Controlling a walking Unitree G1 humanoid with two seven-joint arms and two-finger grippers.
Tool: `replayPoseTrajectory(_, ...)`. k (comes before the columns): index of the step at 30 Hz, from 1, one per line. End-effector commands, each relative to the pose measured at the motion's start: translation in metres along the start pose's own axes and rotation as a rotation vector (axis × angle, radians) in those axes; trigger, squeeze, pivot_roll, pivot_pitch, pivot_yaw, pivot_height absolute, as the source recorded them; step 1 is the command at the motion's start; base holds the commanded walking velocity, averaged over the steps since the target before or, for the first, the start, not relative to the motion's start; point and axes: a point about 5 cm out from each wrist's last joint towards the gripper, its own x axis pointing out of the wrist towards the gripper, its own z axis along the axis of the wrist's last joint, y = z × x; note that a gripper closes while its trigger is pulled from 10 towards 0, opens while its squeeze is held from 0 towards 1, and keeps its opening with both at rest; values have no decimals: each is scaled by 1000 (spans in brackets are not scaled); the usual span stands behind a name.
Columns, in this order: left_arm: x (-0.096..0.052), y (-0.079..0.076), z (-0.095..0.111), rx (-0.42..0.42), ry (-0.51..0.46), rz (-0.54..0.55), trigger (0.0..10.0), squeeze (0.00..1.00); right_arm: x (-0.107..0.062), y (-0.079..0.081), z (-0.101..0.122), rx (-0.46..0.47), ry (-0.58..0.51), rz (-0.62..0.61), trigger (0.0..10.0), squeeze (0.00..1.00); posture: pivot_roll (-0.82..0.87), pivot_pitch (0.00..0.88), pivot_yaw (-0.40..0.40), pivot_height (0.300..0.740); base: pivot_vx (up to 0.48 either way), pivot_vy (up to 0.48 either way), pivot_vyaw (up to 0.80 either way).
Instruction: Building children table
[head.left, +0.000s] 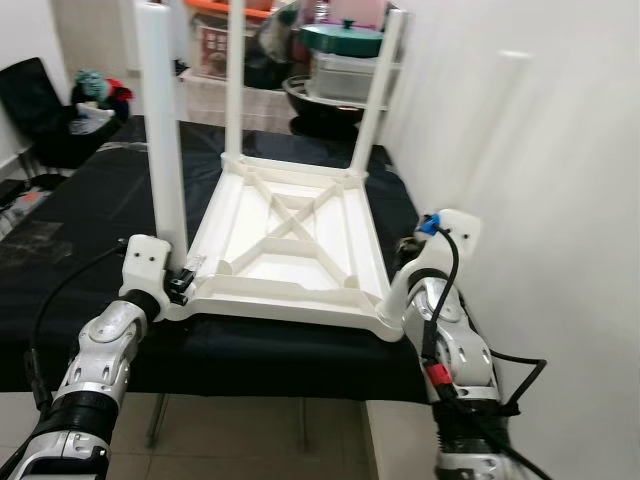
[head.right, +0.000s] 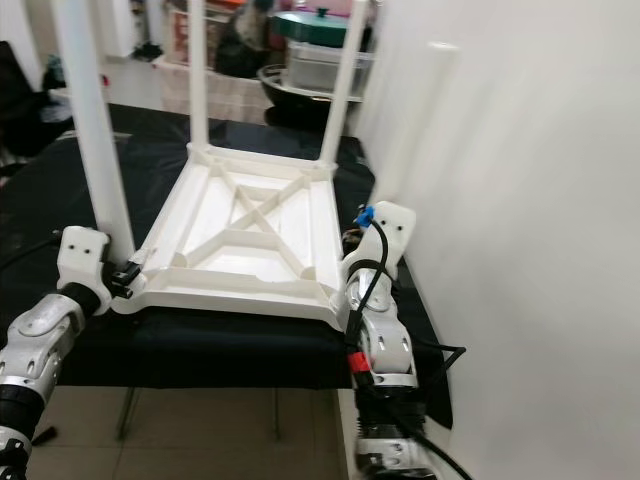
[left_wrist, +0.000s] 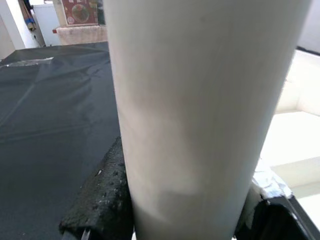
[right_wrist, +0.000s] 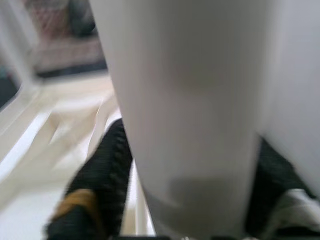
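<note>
- Left eye view, nearest: the left gripper (head.left: 180, 282) is clamped on the near-left leg (head.left: 165, 130) low down, by the near-left corner of the upturned tabletop (head.left: 290, 245).
- Left wrist view: padded fingers (left_wrist: 102, 192) press both sides of that white tube.
- On the right, the right gripper (right_wrist: 185, 210) is closed round the near-right leg (head.left: 490, 150), which leans toward the wall.
- Tabletop rests underside-up on the black-covered work table (head.left: 90, 210); two far legs (head.left: 236, 75) stand in their sockets.
- Judgement: the tilted right leg could jam or miss its socket, and pushing hard could slide the tabletop across the cloth.
</note>
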Motion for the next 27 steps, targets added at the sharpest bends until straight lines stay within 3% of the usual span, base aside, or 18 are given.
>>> replayPoseTrajectory(1,0,-1,-2,18,16,-2,10000,0,-1,1,-7,13,46,80,10000,1000,69,0,-113,740,0,0,0)
replayPoseTrajectory(2,-1,-1,-3,19,18,-2,10000,0,0,-7,1,-56,30,168,10000,678,64,0,-113,740,0,0,0)
replayPoseTrajectory(3,-1,-1,-3,19,18,-2,10000,0,0,-7,1,-56,30,168,10000,678,64,0,-113,740,0,0,0)
replayPoseTrajectory(4,-1,0,-3,19,19,-2,10000,0,0,-21,13,-171,-7,297,10000,0,59,0,-109,740,0,0,0)
replayPoseTrajectory(5,-1,0,-4,19,20,-2,10000,0,-2,-30,20,-259,-21,388,10000,0,59,0,-109,740,0,0,0)
replayPoseTrajectory(6,-1,0,-4,19,20,-2,10000,0,-2,-30,20,-259,-21,388,10000,0,59,0,-109,740,0,0,0)
replayPoseTrajectory(7,0,0,-3,20,20,-3,10000,0,-4,-39,24,-376,-32,457,10000,0,60,0,-107,740,0,0,0)
replayPoseTrajectory(8,0,0,-3,20,19,-5,10000,0,-7,-44,24,-433,-23,533,10000,0,60,0,-107,740,0,0,0)
replayPoseTrajectory(10,1,-1,-2,20,18,-6,10000,0,-8,-47,23,-458,-12,586,10000,0,60,0,-107,740,0,0,0)
replayPoseTrajectory(11,1,-1,-2,20,17,-6,10000,0,-11,-50,20,-479,16,639,0,0,61,0,-107,740,0,0,0)
replayPoseTrajectory(14,2,-1,-1,21,15,-7,10000,0,-10,-52,14,-486,48,653,0,0,63,0,-107,740,0,0,0)
replayPoseTrajectory(15,2,0,-1,21,14,-7,10000,0,-7,-53,11,-482,61,599,0,0,66,0,-107,740,0,0,0)
replayPoseTrajectory(18,1,1,-1,23,15,-4,10000,0,10,-63,0,-431,83,224,0,0,69,0,-105,740,0,0,0)
replayPoseTrajectory(22,1,1,-1,24,16,-3,10000,0,12,-66,-2,-422,84,168,0,0,69,0,-105,740,0,0,0)
replayPoseTrajectory(23,1,0,-1,23,15,-4,10000,0,12,-73,-9,-260,75,-69,0,0,72,0,-103,740,0,0,0)
replayPoseTrajectory(24,1,0,-1,23,15,-4,10000,0,12,-73,-9,-260,75,-69,0,0,72,0,-103,740,0,0,0)
replayPoseTrajectory(25,1,-1,-1,23,14,-6,10000,0,6,-72,-25,-100,117,-290,0,0,74,0,-107,740,0,0,0)
replayPoseTrajectory(27,1,-1,-1,23,14,-6,10000,0,6,-72,-25,-100,117,-290,0,0,74,0,-107,740,0,0,0)
